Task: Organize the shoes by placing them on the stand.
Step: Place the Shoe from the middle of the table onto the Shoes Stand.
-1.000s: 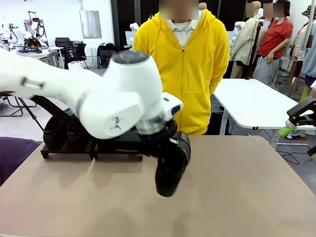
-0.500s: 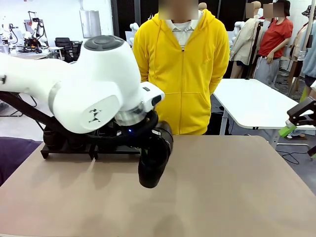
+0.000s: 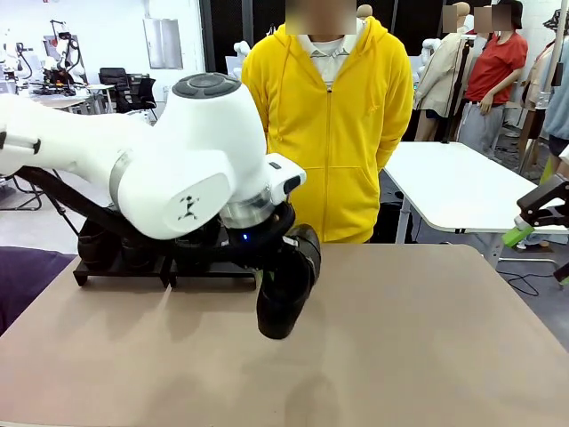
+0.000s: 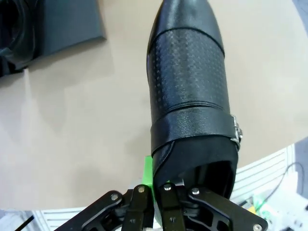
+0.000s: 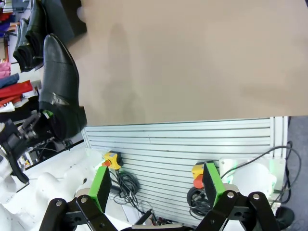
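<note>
Shoe [image 4: 190, 96], black loafer: clamped at its heel collar in my left pincer [image 4: 161, 192], toe pointing toward the person, above the table [image 3: 427, 338], just beside the stand [image 3: 164, 267]. My right pincer [image 5: 156, 185] hangs off the table's edge, fingers apart, empty.

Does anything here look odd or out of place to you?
Only the shoe: it hangs in the air over the table, pinched at its heel edge by the left gripper, instead of sitting on the stand with the others. Nothing looks spilled or damaged.
</note>
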Motion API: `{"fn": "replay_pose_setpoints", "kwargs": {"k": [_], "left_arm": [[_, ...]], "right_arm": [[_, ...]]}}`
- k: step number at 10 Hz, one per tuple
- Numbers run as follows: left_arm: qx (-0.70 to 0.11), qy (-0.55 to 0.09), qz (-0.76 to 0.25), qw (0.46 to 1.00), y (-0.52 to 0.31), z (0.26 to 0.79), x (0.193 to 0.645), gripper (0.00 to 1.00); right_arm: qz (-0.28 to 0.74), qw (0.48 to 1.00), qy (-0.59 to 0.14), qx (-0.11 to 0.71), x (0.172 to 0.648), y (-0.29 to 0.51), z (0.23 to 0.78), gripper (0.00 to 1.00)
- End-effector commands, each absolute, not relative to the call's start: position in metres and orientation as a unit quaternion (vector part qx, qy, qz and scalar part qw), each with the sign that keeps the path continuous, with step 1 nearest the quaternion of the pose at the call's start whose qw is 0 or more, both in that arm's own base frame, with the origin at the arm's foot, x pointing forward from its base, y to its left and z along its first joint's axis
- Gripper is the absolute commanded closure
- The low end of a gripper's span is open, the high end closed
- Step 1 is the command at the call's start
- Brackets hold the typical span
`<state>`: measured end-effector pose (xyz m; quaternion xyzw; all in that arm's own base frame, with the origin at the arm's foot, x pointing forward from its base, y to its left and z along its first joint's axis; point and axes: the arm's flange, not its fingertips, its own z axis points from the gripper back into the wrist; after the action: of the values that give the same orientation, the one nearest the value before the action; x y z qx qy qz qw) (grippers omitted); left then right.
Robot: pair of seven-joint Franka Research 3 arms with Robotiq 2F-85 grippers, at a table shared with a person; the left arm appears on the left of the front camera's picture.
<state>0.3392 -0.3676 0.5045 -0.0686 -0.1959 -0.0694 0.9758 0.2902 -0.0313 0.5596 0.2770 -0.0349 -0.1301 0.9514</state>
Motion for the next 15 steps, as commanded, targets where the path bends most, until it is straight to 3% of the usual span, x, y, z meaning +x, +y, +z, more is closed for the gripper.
{"fn": "replay_pose_setpoints", "kwargs": {"k": [1, 3, 6, 15], "left_arm": [[-0.102, -0.226, -0.047, 0.968, -0.353, 0.527, 0.408, 1.0], [-0.085, -0.265, -0.052, 0.959, -0.336, 0.527, 0.475, 1.0], [-0.057, -0.299, -0.04, 0.952, -0.31, 0.507, 0.53, 1.0], [-0.049, -0.319, 0.016, 0.946, -0.246, 0.442, 0.586, 1.0]], "right_arm": [[-0.126, 0.95, -0.035, 0.284, 0.291, -0.033, 0.563, 0.0], [-0.126, 0.95, -0.035, 0.284, 0.291, -0.033, 0.563, 0.0], [-0.126, 0.95, -0.035, 0.284, 0.291, -0.033, 0.563, 0.0], [-0.126, 0.95, -0.035, 0.284, 0.291, -0.033, 0.563, 0.0]]}}
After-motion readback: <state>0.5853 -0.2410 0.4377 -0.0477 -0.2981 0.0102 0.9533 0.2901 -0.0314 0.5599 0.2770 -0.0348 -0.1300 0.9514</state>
